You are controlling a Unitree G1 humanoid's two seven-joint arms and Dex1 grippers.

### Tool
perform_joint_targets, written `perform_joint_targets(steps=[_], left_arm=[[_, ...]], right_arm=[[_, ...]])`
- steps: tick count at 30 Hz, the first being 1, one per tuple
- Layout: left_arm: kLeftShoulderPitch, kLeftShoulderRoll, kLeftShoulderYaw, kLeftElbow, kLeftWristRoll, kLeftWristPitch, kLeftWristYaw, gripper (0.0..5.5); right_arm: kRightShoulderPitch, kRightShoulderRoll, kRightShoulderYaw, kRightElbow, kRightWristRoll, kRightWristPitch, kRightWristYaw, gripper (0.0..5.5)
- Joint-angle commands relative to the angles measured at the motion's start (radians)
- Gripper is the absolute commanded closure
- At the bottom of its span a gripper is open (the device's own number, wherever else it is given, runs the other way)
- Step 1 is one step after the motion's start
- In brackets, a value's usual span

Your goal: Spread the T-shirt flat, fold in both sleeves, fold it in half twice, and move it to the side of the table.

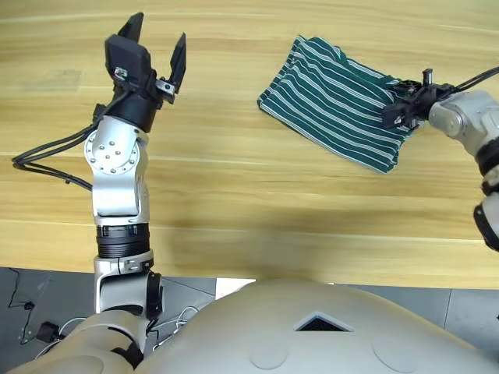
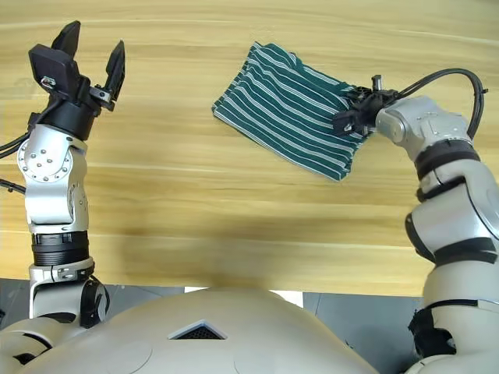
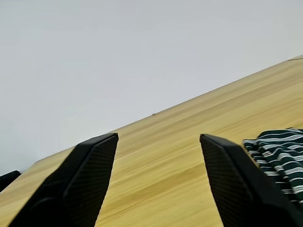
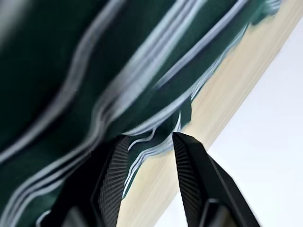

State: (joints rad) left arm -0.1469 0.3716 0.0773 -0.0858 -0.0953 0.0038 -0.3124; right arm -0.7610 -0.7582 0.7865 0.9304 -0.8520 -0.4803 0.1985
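The T-shirt (image 1: 335, 101), dark green with thin white stripes, lies folded into a small slanted rectangle on the wooden table (image 1: 234, 195), right of the middle. My right gripper (image 2: 347, 113) is at the shirt's right edge, shut on the cloth. In the right wrist view its two black fingers (image 4: 113, 175) pinch a striped hem of the T-shirt (image 4: 94, 71). My left gripper (image 1: 160, 31) is held up over the table's left part, well away from the shirt, open and empty. From the left wrist view the shirt's corner (image 3: 279, 151) shows beyond the left gripper (image 3: 158, 142).
Bare wood surrounds the shirt on all sides but the right. The table's near edge (image 1: 234, 269) runs just ahead of my torso, with dark floor and cables (image 1: 47, 164) at the lower left. A pale wall (image 3: 142, 56) stands past the far edge.
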Motion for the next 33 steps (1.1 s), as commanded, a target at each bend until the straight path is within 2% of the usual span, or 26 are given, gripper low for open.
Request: perform_joint_targets(steps=[1,3,9,21,24,27,30,32,33], left_arm=[[0.006,-0.002,-0.019,-0.009,0.029,0.011,0.001,2.29],[0.002,-0.006,-0.030,-0.010,0.037,0.008,0.000,2.29],[-0.006,-0.004,-0.052,-0.026,0.055,0.003,-0.005,2.29],[0.037,-0.015,-0.053,-0.051,0.062,0.006,-0.003,2.29],[0.111,0.055,-0.021,-0.088,0.078,-0.067,-0.047,2.29],[0.243,0.208,0.059,-0.126,0.183,-0.292,-0.092,2.29],[0.402,0.387,0.106,-0.089,0.414,-0.574,-0.087,2.29],[0.476,0.452,0.115,-0.057,0.515,-0.689,-0.068,2.29],[0.504,0.476,0.114,-0.045,0.562,-0.735,-0.057,2.26]], right_arm=[[0.366,-0.134,0.035,-0.790,0.226,-0.088,0.299,3.78],[0.392,-0.147,0.028,-0.951,0.298,-0.075,0.337,3.78],[0.475,-0.129,-0.016,-1.140,0.332,-0.020,0.428,3.78],[0.578,-0.055,-0.121,-1.127,0.328,0.016,0.503,3.78],[0.646,-0.055,-0.210,-1.119,0.532,-0.016,0.479,3.78],[0.782,-0.094,-0.317,-1.129,0.682,-0.111,0.421,3.78],[0.904,-0.147,-0.394,-1.088,0.686,-0.232,0.383,3.78],[0.956,-0.163,-0.435,-1.049,0.628,-0.310,0.350,3.78],[0.972,-0.170,-0.453,-1.024,0.590,-0.354,0.331,3.58]])
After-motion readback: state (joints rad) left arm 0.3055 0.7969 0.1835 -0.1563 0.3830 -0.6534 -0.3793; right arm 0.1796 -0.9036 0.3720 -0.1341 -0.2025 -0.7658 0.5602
